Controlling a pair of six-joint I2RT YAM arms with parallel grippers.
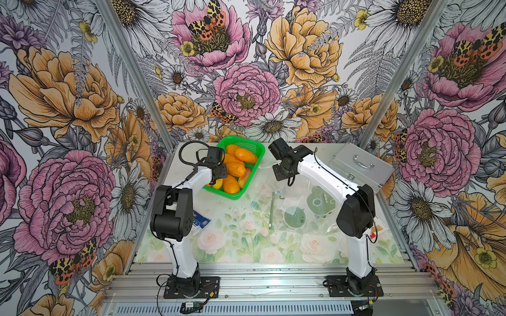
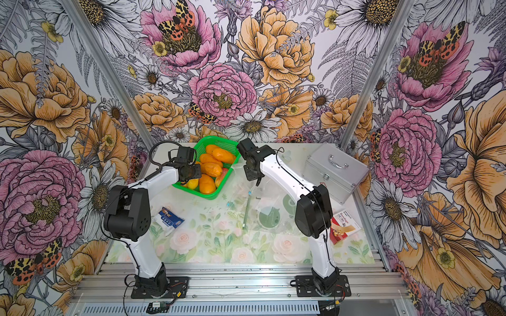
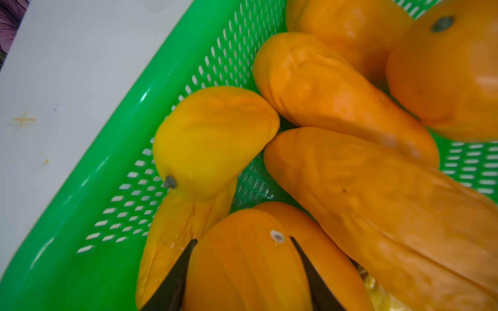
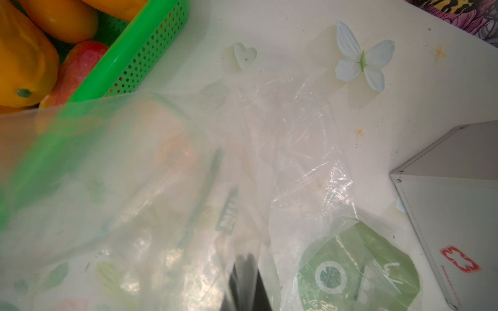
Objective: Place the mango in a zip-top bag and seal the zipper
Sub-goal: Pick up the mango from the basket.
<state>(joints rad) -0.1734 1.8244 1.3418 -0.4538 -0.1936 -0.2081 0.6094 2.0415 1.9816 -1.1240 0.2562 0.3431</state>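
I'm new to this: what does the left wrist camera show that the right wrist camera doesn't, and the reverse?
Only the left wrist view: the left gripper, jaws apart, straddling an orange mango. Only the right wrist view: the right gripper pinching the clear zip-top bag, a silver first-aid case and a butterfly sticker. Both: the green basket holding mangoes.

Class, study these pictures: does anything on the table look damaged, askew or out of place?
Several mangoes in the green basket have creased, dented skin. The clear bag lies crumpled, one edge pinched up by the right claw. The metal case sits skewed at the back.
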